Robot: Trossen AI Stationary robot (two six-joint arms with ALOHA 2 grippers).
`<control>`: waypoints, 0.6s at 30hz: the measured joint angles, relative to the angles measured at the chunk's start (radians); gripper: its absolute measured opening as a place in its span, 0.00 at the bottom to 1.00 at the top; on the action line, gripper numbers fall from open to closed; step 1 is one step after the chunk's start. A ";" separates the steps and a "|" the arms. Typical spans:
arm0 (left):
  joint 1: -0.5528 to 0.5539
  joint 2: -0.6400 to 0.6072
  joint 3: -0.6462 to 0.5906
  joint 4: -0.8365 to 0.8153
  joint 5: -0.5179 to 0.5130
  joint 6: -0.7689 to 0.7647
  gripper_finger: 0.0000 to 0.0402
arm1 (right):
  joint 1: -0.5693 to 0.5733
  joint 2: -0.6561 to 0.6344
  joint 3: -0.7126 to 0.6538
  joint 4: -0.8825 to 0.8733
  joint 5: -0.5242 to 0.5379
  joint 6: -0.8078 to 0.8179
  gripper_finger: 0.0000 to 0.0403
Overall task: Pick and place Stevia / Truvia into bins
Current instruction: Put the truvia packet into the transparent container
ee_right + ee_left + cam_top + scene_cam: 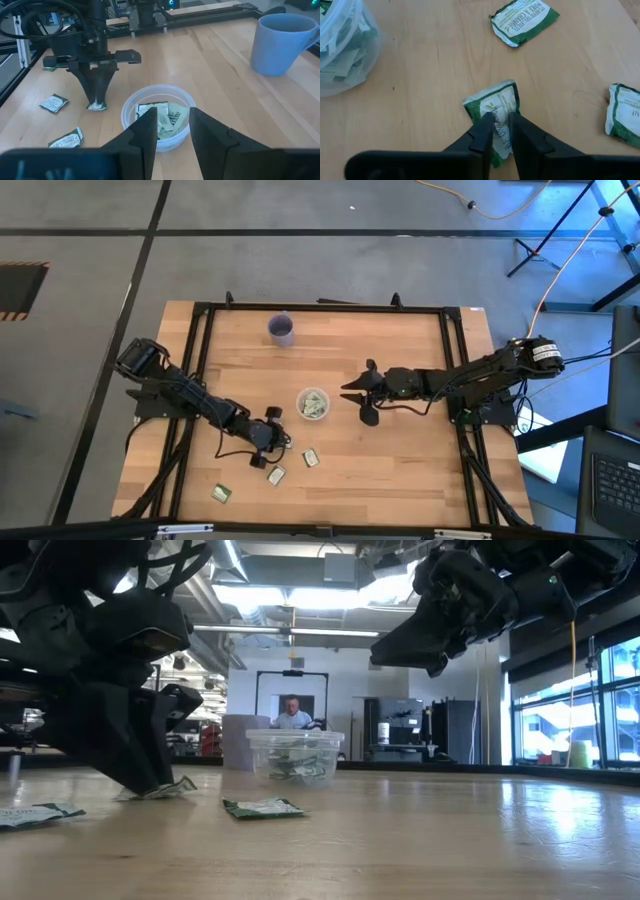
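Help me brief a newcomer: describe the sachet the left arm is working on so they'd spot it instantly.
Start at the clear cup mid-table, then look toward the left arm. Its tool pinches one green-and-white sachet flat on the wood. The other loose sachets lie untouched; only this one sits between dark fingers.

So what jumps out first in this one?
The left tool pinches a small green-and-white paper sachet against the wooden table, beside the round clear plastic cup that already holds sachets. The right tool hovers open next to the cup.
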 joint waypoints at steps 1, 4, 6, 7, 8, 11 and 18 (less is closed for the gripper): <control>0.000 0.000 0.000 0.000 0.000 0.000 0.14 | 0.000 0.000 0.000 0.000 0.000 0.000 0.29; 0.000 0.000 -0.001 0.006 0.000 0.001 0.12 | 0.000 0.000 0.000 0.000 0.000 0.000 0.29; 0.000 0.000 -0.002 0.017 0.000 0.001 0.10 | 0.000 0.000 0.000 0.000 0.000 -0.002 0.29; 0.000 -0.003 -0.003 0.018 0.001 0.001 0.10 | 0.000 0.000 0.000 -0.001 0.000 -0.003 0.29; 0.000 -0.007 -0.003 0.017 0.004 0.001 0.09 | 0.000 0.000 0.000 -0.001 0.000 -0.003 0.29; 0.000 -0.027 -0.006 0.004 0.018 0.001 0.07 | 0.000 0.000 0.000 -0.004 0.000 -0.004 0.29; 0.000 -0.103 -0.006 0.013 0.056 0.008 0.05 | 0.000 0.000 0.000 -0.010 0.000 -0.004 0.29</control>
